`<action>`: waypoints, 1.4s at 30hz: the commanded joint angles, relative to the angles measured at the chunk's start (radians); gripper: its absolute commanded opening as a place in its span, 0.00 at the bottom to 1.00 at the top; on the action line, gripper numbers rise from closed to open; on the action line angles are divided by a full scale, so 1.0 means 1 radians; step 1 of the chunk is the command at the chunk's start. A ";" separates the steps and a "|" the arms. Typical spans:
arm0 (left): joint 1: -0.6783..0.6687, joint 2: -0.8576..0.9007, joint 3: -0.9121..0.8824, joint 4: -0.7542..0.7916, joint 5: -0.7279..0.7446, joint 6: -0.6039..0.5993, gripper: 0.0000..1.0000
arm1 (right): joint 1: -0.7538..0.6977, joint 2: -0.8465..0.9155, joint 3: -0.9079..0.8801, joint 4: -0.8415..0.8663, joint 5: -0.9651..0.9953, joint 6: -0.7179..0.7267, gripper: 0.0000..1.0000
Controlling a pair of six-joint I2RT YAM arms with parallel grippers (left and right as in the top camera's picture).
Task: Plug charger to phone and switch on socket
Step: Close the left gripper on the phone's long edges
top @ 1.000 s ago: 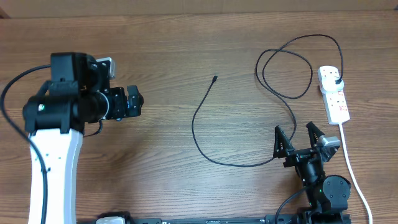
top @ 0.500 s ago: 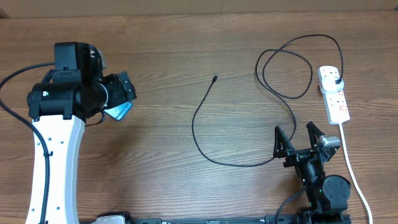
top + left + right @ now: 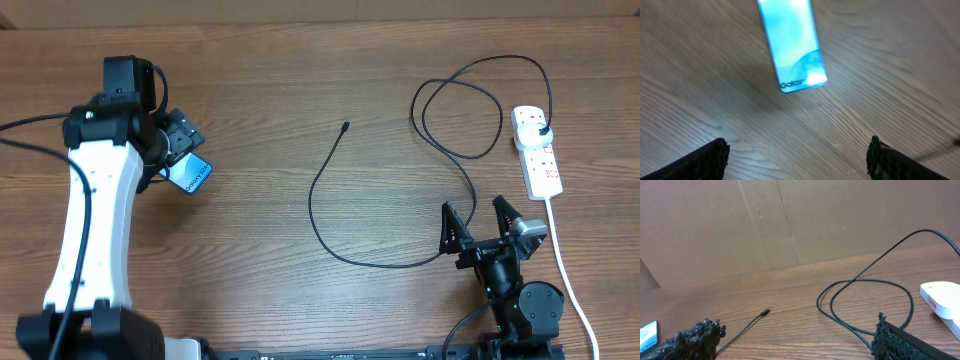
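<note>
Blue-lit phone (image 3: 192,175), one end hidden beneath left arm (image 3: 95,210)

Your phone (image 3: 191,173) lies screen-up towards the left edge of the table (image 3: 300,60), its blue display partly hidden by the left gripper (image 3: 178,140). The charger (image 3: 318,215) has its connector tip (image 3: 345,126) lying free mid-table. Its cable curves round, loops, and ends plugged into the power strip (image 3: 540,165) by the right edge. Your right gripper (image 3: 473,207) sits near the front edge with its fingers spread.
</note>
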 commanded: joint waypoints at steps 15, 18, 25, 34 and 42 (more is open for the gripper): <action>0.062 0.351 0.022 0.225 -0.030 -0.105 1.00 | -0.005 -0.008 -0.011 0.003 0.010 -0.002 1.00; 0.062 0.373 0.022 0.256 -0.034 -0.129 1.00 | -0.005 -0.008 -0.011 0.003 0.010 -0.002 1.00; 0.082 0.426 0.022 0.292 -0.037 -0.154 1.00 | -0.005 -0.008 -0.011 0.003 0.010 -0.002 1.00; 0.102 0.503 0.022 0.331 -0.015 -0.169 1.00 | -0.005 -0.008 -0.011 0.003 0.010 -0.002 1.00; 0.094 0.551 0.021 0.337 0.008 -0.171 1.00 | -0.005 -0.008 -0.011 0.003 0.010 -0.002 1.00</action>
